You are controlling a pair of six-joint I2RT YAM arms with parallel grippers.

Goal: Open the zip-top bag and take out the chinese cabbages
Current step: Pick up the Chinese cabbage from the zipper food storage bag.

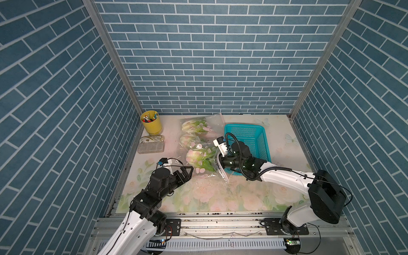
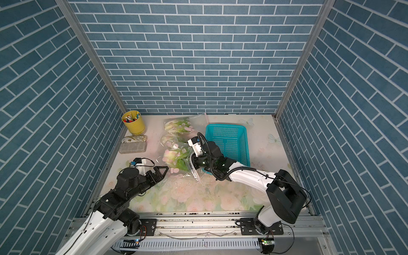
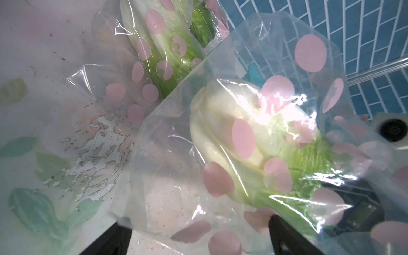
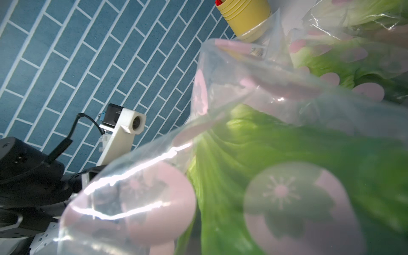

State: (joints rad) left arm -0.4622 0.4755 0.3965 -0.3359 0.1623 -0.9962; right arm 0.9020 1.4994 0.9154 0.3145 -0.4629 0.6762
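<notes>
From above, in both top views, the zip-top bag (image 1: 199,143), clear with pink dots, lay on the flowered table (image 1: 220,198) just beside the teal basket (image 1: 242,126); the three chinese cabbages (image 1: 196,157) lay one behind another, only the nearest inside it, their green leaves turned toward the basket; the left gripper (image 1: 187,173) stood wide open just beside the bag's near end, nothing between its fingers; the right gripper (image 2: 194,163) was closed on the bag's near edge, the film and its white printed strip bunched up and hanging from it; a yellow cup (image 1: 152,125) of pens and a grey box (image 1: 151,146) sat well apart by the left wall. From the left wrist, the left gripper's black fingers (image 3: 282,234) showed far apart at the frame's edge, the dotted film ballooning in front of them; the nearest cabbage (image 3: 231,136) showed its white base through the plastic, held up off the table (image 3: 33,66), with a second head (image 3: 167,50) behind it. From the right wrist, the film (image 4: 254,92) pressed close against the lens with crinkled green leaf (image 4: 287,154) behind it; the right gripper's own fingers could not be seen there; the yellow cup (image 4: 245,15) and the left arm's wrist camera (image 4: 132,123) showed beyond the bag.
</notes>
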